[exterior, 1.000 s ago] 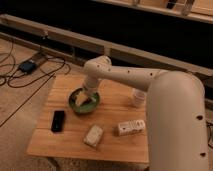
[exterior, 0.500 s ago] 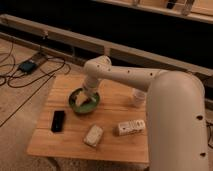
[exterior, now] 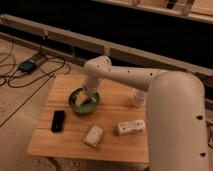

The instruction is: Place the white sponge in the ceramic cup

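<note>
Gripper over dark green round bowl, 10 o'clock on wooden table; unmoved vs. prior frames, grip state cannot tell. Off-white rectangular sponge untouched at 6 o'clock; small white ceramic cup at 2. Pick not begun.

— Where is the white sponge?

— Lying flat on the tabletop, near the front edge and about midway along it. It is a small off-white rectangular block with a faintly beige top, turned at a slant to the edge. Nothing holds it.

— And the ceramic cup?

— Upright towards the back right of the tabletop: small, plain white, cylindrical. The arm partly hides it, so I cannot tell what is inside.

— Are they close?

— Well apart; the sponge lies in front of the cup.

— The gripper?

— Down at the dark green bowl, away from both sponge and cup.
</note>
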{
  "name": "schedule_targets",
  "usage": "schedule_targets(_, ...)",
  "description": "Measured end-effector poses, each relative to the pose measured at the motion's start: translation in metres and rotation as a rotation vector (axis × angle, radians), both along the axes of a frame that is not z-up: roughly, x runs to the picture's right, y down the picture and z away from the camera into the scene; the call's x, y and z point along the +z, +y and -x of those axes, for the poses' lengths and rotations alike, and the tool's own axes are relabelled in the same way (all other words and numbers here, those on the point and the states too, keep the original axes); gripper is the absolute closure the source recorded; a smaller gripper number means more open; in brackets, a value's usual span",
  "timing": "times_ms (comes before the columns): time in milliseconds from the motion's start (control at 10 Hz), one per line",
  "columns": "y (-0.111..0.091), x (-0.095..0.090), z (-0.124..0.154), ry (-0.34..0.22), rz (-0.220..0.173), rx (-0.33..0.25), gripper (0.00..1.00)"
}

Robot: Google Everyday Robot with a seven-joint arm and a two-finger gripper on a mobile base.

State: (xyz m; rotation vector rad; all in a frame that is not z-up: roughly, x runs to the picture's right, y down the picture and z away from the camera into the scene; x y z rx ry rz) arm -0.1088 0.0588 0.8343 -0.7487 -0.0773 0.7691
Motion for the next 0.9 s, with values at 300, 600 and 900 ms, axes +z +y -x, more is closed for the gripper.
schedule_targets(300,0.000,0.000,0.000,0.000,0.000,0.000,0.20)
schedule_targets(600,0.000,0.000,0.000,0.000,0.000,0.000,0.20)
schedule_targets(900,0.012,0.002,-0.011,0.040,0.019,-0.046,0.20)
